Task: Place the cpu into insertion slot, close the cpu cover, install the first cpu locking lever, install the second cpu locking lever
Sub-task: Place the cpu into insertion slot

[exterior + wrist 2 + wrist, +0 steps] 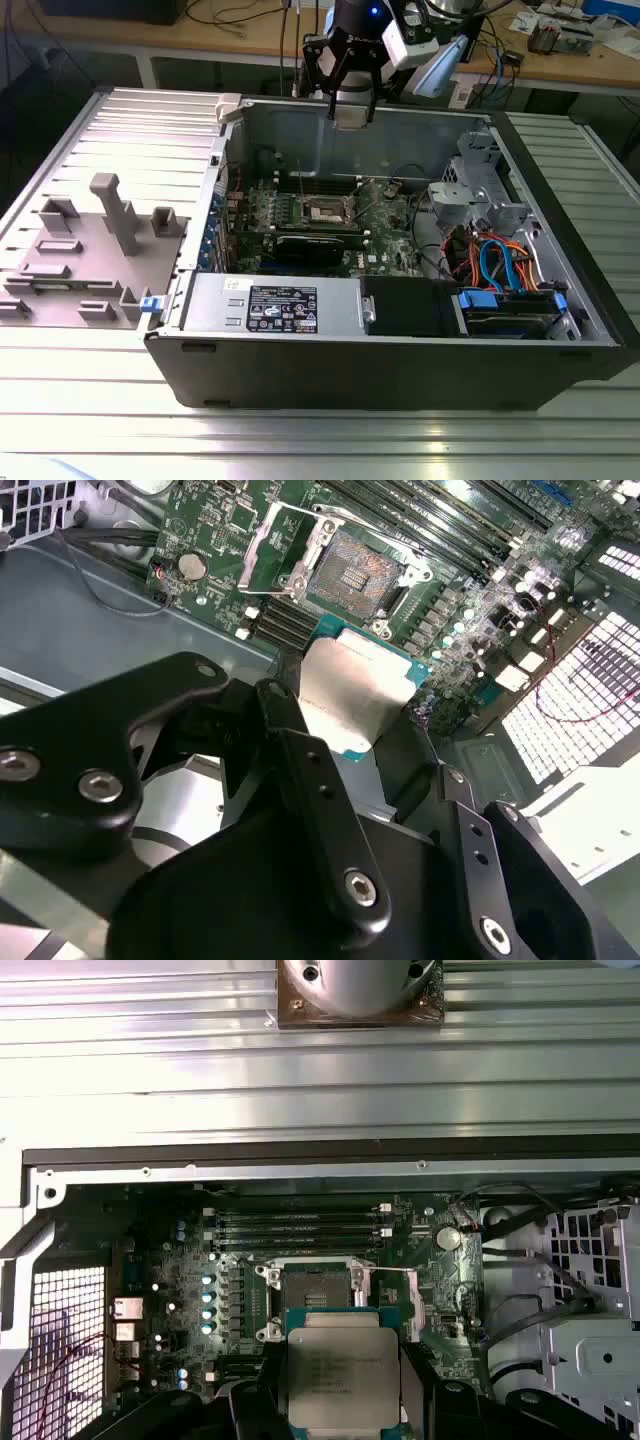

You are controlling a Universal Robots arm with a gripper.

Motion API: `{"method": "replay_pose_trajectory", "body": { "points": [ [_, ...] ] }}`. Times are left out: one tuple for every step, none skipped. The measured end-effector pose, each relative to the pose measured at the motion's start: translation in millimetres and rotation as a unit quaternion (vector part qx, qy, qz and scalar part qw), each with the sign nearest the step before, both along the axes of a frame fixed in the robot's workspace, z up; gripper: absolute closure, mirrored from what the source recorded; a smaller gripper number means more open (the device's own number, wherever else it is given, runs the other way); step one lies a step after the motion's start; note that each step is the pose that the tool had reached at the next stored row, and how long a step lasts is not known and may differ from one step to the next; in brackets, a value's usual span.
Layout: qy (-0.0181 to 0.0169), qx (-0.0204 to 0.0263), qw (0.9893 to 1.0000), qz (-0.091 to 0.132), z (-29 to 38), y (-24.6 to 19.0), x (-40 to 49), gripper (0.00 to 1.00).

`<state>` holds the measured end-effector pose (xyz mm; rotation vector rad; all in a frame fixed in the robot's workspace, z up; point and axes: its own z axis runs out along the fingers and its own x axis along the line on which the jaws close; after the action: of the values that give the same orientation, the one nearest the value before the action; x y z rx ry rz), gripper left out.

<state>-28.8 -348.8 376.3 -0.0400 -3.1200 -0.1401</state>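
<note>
My gripper [350, 112] hangs above the back wall of the open computer case [400, 375], shut on the cpu [350, 118]. The cpu [343, 1375] is a flat square chip with a silvery top on a green edge, clamped between my black fingers [262, 1392]. In the second wrist view the cpu [352, 695] sits between the fingers [285, 715]. On the green motherboard the insertion slot [315, 1295] lies bare, its contact field [355, 575] showing. The cpu cover [272, 548], a thin silvery frame, stands swung open beside the slot. The slot [328, 211] lies well below the gripper.
A black rectangular card [315, 245] lies in front of the slot. The power supply [270, 305] and a drive bay with blue and orange cables [500, 270] fill the case's front. A grey fixture plate [100, 250] with upright holders lies at the exterior view's left.
</note>
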Motion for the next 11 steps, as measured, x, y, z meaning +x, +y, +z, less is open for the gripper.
{"method": "replay_pose_trajectory", "body": {
  "points": [
    [0.0, 0.0, 1.0, 0.0, 0.0, 0.0, 0.0, 0.46],
    [0.0, 0.0, 1.0, 0.0, 0.0, 0.0, 0.0, 0.46],
    [0.0, 0.0, 1.0, 0.0, 0.0, 0.0, 0.0, 0.46],
    [0.0, 0.0, 1.0, 0.0, 0.0, 0.0, 0.0, 0.46],
    [0.0, 0.0, 1.0, 0.0, 0.0, 0.0, 0.0, 0.46],
    [0.0, 0.0, 1.0, -0.001, 0.0, 0.0, 0.0, 0.46],
    [0.0, 0.0, 0.9999, -0.011, -0.1, 0.0, 0.0, 0.46],
    [0.0, 0.0, 0.9999, -0.017, -0.2, 0.0, 0.0, 0.46],
    [0.0, 0.0, 0.9998, -0.022, -0.2, 0.0, 0.0, 0.46],
    [0.0, 0.0, 0.9996, -0.027, -0.3, 0.0, 0.0, 0.46],
    [0.0, 0.0, 0.9995, -0.03, -0.2, 0.0, 0.0, 0.46]
  ]
}}
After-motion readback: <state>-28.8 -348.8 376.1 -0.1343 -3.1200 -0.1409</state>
